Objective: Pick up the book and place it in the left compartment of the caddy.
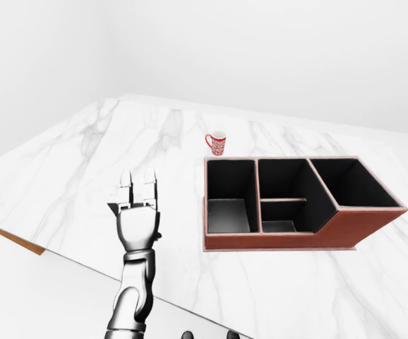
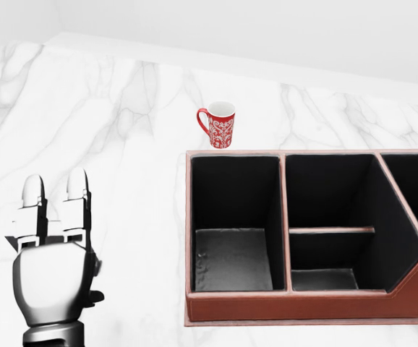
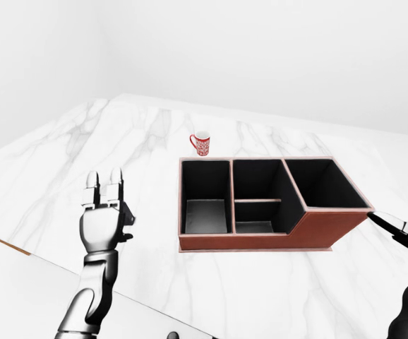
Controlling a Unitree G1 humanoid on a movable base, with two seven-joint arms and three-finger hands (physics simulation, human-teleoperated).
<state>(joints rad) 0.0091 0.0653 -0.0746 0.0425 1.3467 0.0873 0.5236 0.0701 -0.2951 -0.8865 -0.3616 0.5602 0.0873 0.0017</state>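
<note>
On the white marble desk point(image 1: 70, 176) the brown caddy point(image 2: 296, 305) stands with all its compartments empty — the left compartment point(image 2: 232, 260), the one the task names, shows only its bare grey floor in the head view. The dark book lies on the desk at the left hand, partly hidden by it, so nothing of the task appears done: the pick-up is not yet made and the placing lies beyond that. A red patterned mug point(image 2: 219, 124) stands just past the caddy's upper-left corner in the head view, apart from the rim and no part of the job. The left hand point(image 2: 51, 278) is raised over the desk, well to the left of the caddy, its fingers point(image 2: 77, 199) extended straight and parted, holding nothing. The right hand point(image 3: 402, 233) only just enters at the right edge of the right-eye view, beside the caddy's low end; its fingers look dark and thin there, and I cannot tell whether they are spread or closed — though no book shows in them. My judgement is that the book is within these views, at the left hand, and has still to be grasped.
</note>
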